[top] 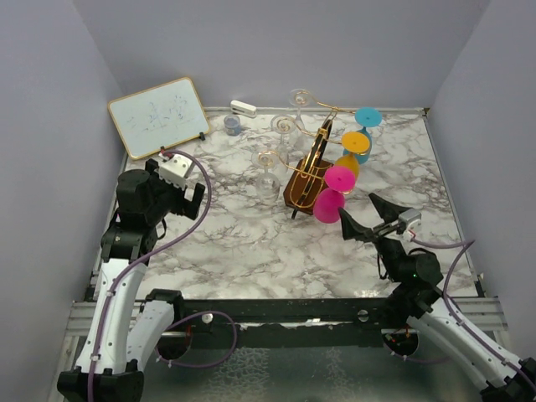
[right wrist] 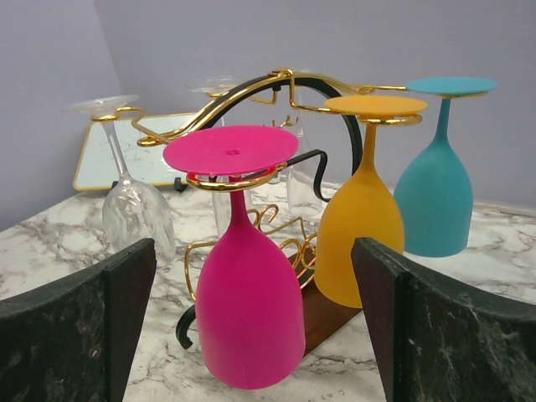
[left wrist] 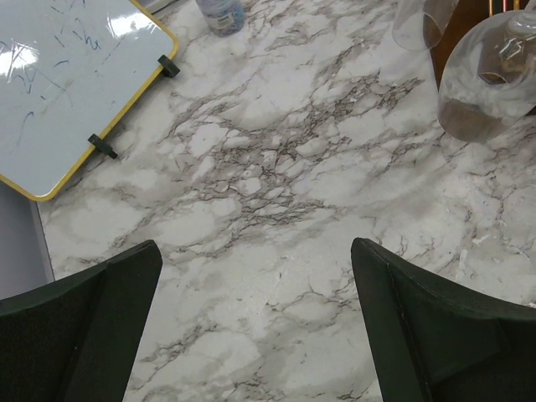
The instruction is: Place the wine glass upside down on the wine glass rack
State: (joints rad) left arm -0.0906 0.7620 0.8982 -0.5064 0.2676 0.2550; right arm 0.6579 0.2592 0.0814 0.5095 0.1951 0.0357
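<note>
The wine glass rack [top: 311, 159] stands right of the middle of the marble tabletop [top: 243, 251], toward the back, its dark wooden base [right wrist: 328, 322] flat on the surface. 3 coloured glasses hang upside down on its right side: pink [right wrist: 249, 322] nearest the front, orange [right wrist: 360, 243] behind it, teal [right wrist: 435, 201] furthest back. Clear glasses [top: 268, 186] hang on its left side.

The front and middle of the tabletop lie bare between the arms. Plain walls close in the left, back and right edges. A whiteboard [top: 159, 115] leans at the back left corner, with a small jar [top: 232, 125] near the back edge beside it.

The left fingers [left wrist: 92, 335] are spread wide and hold nothing, above bare marble near the whiteboard, well apart from the rack. The right fingers [top: 353, 228] are also spread wide and empty, just in front of the pink glass.

Only the right wrist view shows the glasses side-on, feet resting on the gold loops. The left wrist view alone shows the whiteboard's black clips [left wrist: 102, 146] and a clear bowl [left wrist: 490, 84] up close.
</note>
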